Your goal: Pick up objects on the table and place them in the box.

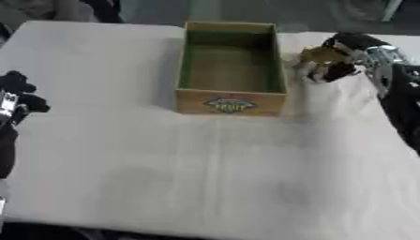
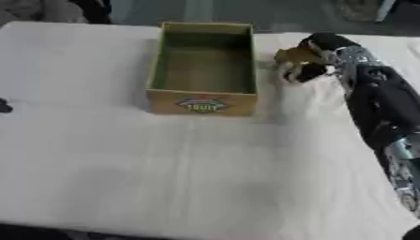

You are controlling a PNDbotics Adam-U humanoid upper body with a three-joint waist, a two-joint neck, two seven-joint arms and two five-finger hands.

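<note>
The right hand (image 1: pixel 341 58) sits at the upper right of the frame, just beside the right wall of the box (image 1: pixel 231 101), with its fingers curled round a small tan-brown object (image 1: pixel 318 55); the object's exact shape cannot be made out, and whether it is clear of the bench (image 1: pixel 205 173) or resting on it cannot be told. The object is outside the box, close to its upper right corner and not over the opening. The step in hand is judged to be the carry into the box. To do it well, the hand should raise the object above the rim before travelling toward the frame's centre, since the wall stands directly between hand and opening and a low pass could knock or shove the box. The fingers should let go only once the object is well inside the walls, low over the green floor, so it does not bounce out. The left hand (image 1: pixel 15 101) shows at the left edge, mid-height, idle; its fingers appear partly bent round nothing, though this is not certain. Count: one box, open-topped, with a printed label on its near face and nothing visible inside; one object, in the right hand; two hands in view. No other loose item is visible on the bench.
</note>
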